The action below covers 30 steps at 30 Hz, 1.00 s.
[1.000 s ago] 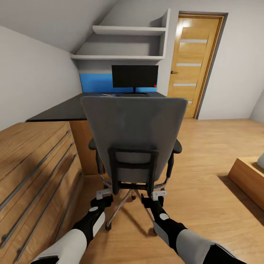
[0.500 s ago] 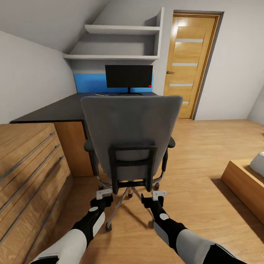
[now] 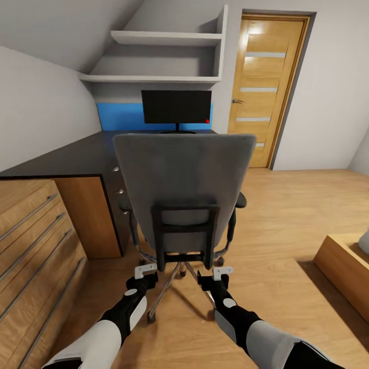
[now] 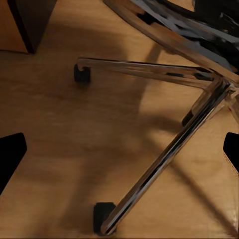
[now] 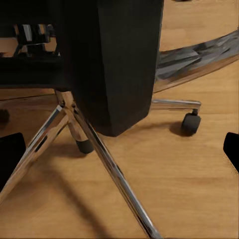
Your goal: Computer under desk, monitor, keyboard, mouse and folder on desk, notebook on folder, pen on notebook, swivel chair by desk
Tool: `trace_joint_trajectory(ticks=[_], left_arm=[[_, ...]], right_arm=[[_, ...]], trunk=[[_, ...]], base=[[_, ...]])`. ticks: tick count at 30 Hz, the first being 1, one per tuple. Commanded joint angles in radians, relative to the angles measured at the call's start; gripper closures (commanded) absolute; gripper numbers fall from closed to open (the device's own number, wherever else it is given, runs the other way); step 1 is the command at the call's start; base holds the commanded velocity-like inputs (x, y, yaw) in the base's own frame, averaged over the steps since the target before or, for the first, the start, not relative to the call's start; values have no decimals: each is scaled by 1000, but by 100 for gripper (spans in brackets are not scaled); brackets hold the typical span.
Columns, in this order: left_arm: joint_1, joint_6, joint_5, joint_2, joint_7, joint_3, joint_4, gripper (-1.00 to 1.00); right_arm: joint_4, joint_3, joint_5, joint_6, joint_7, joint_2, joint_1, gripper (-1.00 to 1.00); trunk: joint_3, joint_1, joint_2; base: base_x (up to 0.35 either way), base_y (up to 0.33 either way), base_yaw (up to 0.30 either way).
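Bedroom floorboards slide past as the view swings right, the swivel chair [image 3: 183, 192] staying ahead of both released grippers, left [image 3: 144, 271] and right [image 3: 221, 272], nearing the desk [image 3: 77, 156] holding the monitor [image 3: 176, 107].

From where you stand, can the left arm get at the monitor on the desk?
Probably not. The swivel chair stands between the left gripper and the monitor, which sits at the far back of the desk.
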Motion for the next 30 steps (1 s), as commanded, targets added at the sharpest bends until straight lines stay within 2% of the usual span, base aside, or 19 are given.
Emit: trace_joint_trajectory(ticks=[1, 15, 21, 30], left_arm=[[-1, -4, -4, -1, -3, 1, -1, -100], [-1, -4, -5, -1, -3, 1, -1, -100], [-1, -3, -4, -1, -3, 1, -1, -100], [-1, -2, -4, -1, -3, 1, -1, -100]], right_arm=[[0, 9, -5, -2, -6, 0, -1, -100], [-1, 9, -5, -3, -6, 0, -1, -100], [-1, 9, 18, -1, -6, 1, -1, -100], [-1, 9, 25, -1, -6, 1, -1, -100]], trunk=[[-1, 0, 0], [-1, 0, 0], [-1, 0, 0], [-1, 0, 0]], base=[[321, -10, 0], [321, -1, 13], [321, 0, 181], [311, -35, 200]])
